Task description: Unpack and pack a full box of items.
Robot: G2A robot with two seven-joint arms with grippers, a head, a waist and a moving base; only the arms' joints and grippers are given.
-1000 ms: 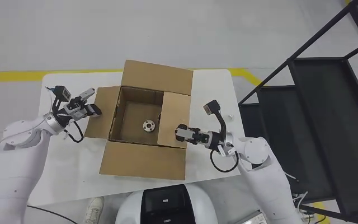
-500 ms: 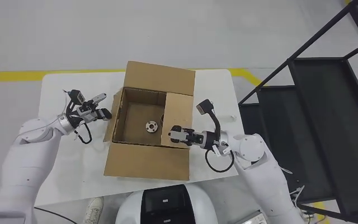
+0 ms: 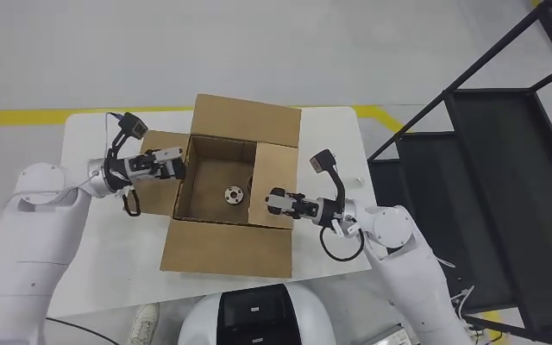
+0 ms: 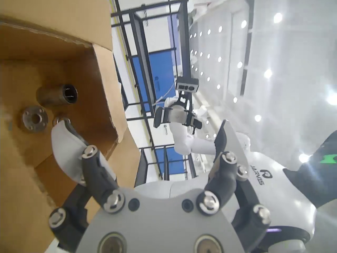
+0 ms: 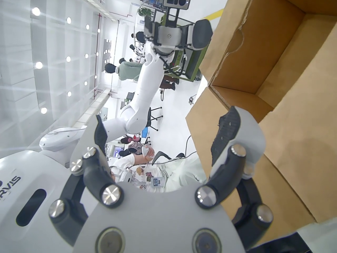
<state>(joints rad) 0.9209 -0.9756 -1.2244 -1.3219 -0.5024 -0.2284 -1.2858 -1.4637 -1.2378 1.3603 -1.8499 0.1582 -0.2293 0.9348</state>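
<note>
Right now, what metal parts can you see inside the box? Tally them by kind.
Round flange: 1
Short tube: 1
Metal ring: 1
Total: 3 in the cardboard box. The side flap hides part of the floor, so there may be more.

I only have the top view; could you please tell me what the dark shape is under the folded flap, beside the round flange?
Observer: A dark metal tube, standing upright on the brown cardboard box's floor beside the round grey metal flange.
Operator: Thanks. Is the left arm holding anything?
Observer: No, the left claw is open and empty, one white finger pointing toward the flange.
Operator: And the right arm?
Observer: The right claw is open too; the cardboard flap's edge appears between its fingers, not gripped.
</note>
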